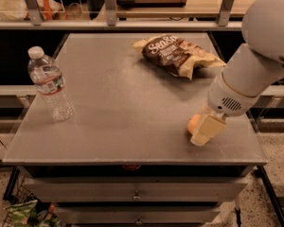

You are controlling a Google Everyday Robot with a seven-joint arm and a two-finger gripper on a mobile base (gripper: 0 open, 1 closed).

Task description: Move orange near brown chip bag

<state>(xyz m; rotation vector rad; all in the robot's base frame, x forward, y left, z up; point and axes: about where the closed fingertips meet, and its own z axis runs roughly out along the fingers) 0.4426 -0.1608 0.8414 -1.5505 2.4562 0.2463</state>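
The orange [194, 123] lies on the grey table [123, 103] near the front right corner, mostly hidden behind my gripper. My gripper [203, 131] reaches down from the white arm at the right and sits right at the orange, its cream-coloured finger covering the fruit's right side. The brown chip bag [177, 55] with white lettering and tan edges lies flat at the back right of the table, well apart from the orange.
A clear plastic water bottle [49, 84] stands upright at the table's left side. A railing and shelves run behind the table's back edge. Drawers sit below the front edge, and a green bag [26, 212] lies on the floor at the lower left.
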